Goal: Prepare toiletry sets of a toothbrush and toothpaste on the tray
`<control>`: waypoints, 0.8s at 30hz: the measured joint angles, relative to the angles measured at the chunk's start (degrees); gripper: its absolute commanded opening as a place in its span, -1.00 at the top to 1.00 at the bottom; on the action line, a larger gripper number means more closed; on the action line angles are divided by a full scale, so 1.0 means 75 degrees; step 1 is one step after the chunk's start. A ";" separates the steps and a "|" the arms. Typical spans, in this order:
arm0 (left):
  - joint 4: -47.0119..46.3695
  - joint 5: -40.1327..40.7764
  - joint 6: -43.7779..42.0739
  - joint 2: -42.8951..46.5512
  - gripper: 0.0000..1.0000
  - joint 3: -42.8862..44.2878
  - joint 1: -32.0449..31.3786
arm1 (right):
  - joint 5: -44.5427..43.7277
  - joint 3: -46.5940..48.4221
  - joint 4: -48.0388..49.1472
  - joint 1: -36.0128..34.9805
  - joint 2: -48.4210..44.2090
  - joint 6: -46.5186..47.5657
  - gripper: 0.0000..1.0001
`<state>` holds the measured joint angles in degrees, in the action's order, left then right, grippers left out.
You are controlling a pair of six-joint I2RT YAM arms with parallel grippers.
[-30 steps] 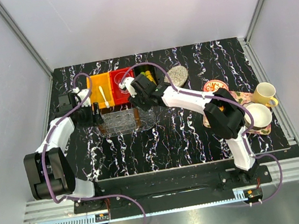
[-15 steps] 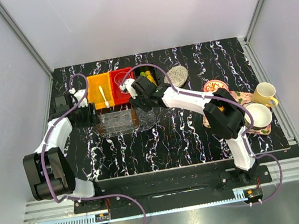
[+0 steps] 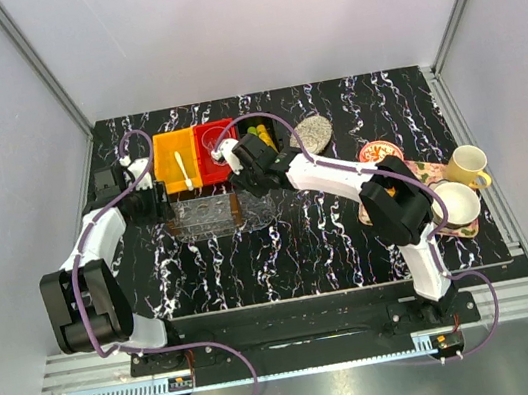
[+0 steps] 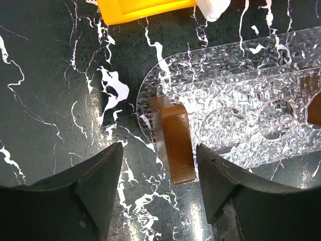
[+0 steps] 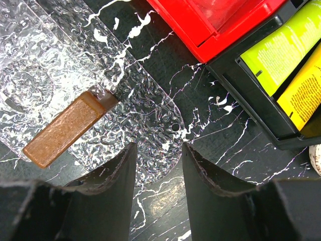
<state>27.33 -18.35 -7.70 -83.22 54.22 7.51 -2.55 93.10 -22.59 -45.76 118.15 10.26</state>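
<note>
The clear textured tray (image 3: 209, 213) with brown end handles lies on the black marbled table. The white toothbrush (image 3: 184, 174) lies in the orange bin (image 3: 176, 157). The green toothpaste (image 5: 280, 47) and the yellow toothpaste (image 5: 303, 93) lie in a black bin (image 3: 260, 135). My left gripper (image 3: 150, 202) is open at the tray's left end. In the left wrist view my left gripper (image 4: 158, 161) has the brown handle (image 4: 176, 145) between its jaws, with gaps on both sides. My right gripper (image 5: 159, 150) is open over the tray's right rim (image 5: 150, 113), beside the other handle (image 5: 65, 129).
A red bin (image 3: 218, 150) holding a clear cup stands between the orange and black bins. A grey oval object (image 3: 312, 134), a small red dish (image 3: 378, 151), a yellow mug (image 3: 467, 167) and a white cup (image 3: 456, 206) stand at the right.
Both grippers and the tray have shifted slightly to the left. The jaws of both stay open.
</note>
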 measured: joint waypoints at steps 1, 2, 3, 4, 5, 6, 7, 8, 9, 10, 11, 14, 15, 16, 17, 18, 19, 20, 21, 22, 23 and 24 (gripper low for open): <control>0.0000 -0.0012 0.0000 0.0000 -0.31 0.0000 0.0000 | -0.0003 -0.0012 0.0003 0.0000 -0.0003 0.0000 0.06; 0.0000 -0.0029 0.0000 0.0000 -0.32 0.0000 -0.0003 | -0.0003 -0.0026 0.0003 0.0000 -0.0006 0.0000 0.06; 0.0000 -0.0052 0.0000 0.0000 -0.33 0.0000 -0.0003 | -0.0003 -0.0041 0.0000 0.0000 -0.0009 0.0000 0.06; 0.0000 -0.0076 0.0003 0.0000 -0.34 0.0000 -0.0003 | -0.0003 -0.0061 0.0003 0.0000 -0.0015 0.0000 0.06; 0.0003 -0.0093 0.0000 0.0000 -0.36 0.0000 0.0000 | -0.0003 -0.0067 -0.0003 0.0000 -0.0017 0.0000 0.07; 0.0006 -0.0105 0.0003 0.0000 -0.36 0.0000 -0.0003 | -0.0003 -0.0070 0.0000 0.0000 -0.0017 0.0003 0.07; 0.0012 -0.0125 0.0003 0.0000 -0.37 0.0003 0.0000 | -0.0006 -0.0070 0.0000 0.0000 -0.0017 0.0006 0.07; 0.0035 -0.0143 0.0003 0.0003 -0.39 0.0009 -0.0003 | -0.0012 -0.0070 0.0003 0.0000 -0.0017 0.0009 0.07; 0.0050 -0.0166 0.0003 0.0009 -0.40 0.0009 -0.0003 | -0.0020 -0.0070 0.0003 0.0000 -0.0017 0.0015 0.06; 0.0061 -0.0195 0.0003 0.0026 -0.40 0.0009 -0.0003 | -0.0055 -0.0070 0.0003 0.0000 -0.0020 0.0029 0.06; 0.0090 -0.0233 0.0000 0.0055 -0.41 0.0017 -0.0003 | -0.0082 -0.0070 0.0000 0.0000 -0.0026 0.0038 0.07; 0.0262 -0.0420 0.0003 0.0192 -0.44 0.0143 -0.0003 | -0.0157 -0.0073 -0.0003 0.0000 -0.0061 0.0055 0.06; 0.0321 -0.0513 0.0006 0.0254 -0.45 0.0230 -0.0003 | -0.0172 -0.0073 0.0000 0.0003 -0.0087 0.0052 0.06; 0.0364 -0.0577 0.0003 0.0303 -0.46 0.0312 0.0000 | -0.0178 -0.0073 -0.0003 0.0003 -0.0108 0.0052 0.06; 0.0417 -0.0679 0.0003 0.0358 -0.46 0.0437 -0.0003 | -0.0181 -0.0073 -0.0006 0.0015 -0.0137 0.0052 0.06; 0.0414 -0.0752 0.0000 0.0402 -0.46 0.0539 -0.0003 | -0.0181 -0.0073 -0.0006 0.0026 -0.0169 0.0050 0.04; 0.0434 -0.0822 -0.0003 0.0437 -0.47 0.0688 -0.0015 | -0.0178 -0.0073 -0.0012 0.0038 -0.0207 0.0050 0.03; 0.0452 -0.0883 -0.0015 0.0449 -0.47 0.0839 -0.0050 | -0.0175 -0.0073 -0.0017 0.0052 -0.0239 0.0044 0.02; 0.0455 -0.0915 -0.0052 0.0449 -0.47 0.1005 -0.0082 | -0.0175 -0.0073 -0.0044 0.0076 -0.0286 0.0041 0.00; 0.0460 -0.0927 -0.0096 0.0449 -0.47 0.1142 -0.0134 | -0.0172 -0.0073 -0.0064 0.0105 -0.0318 0.0023 0.00; 0.0466 -0.0933 -0.0152 0.0446 -0.47 0.1291 -0.0216 | -0.0172 -0.0073 -0.0085 0.0146 -0.0356 0.0000 -0.01; 0.0478 -0.0933 -0.0210 0.0428 -0.47 0.1416 -0.0306 | -0.0154 -0.0073 -0.0117 0.0198 -0.0399 -0.0020 -0.02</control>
<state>30.92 -25.34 -9.28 -80.01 64.84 5.21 -3.70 92.55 -23.46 -44.27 115.15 10.11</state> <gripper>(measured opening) 0.733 0.497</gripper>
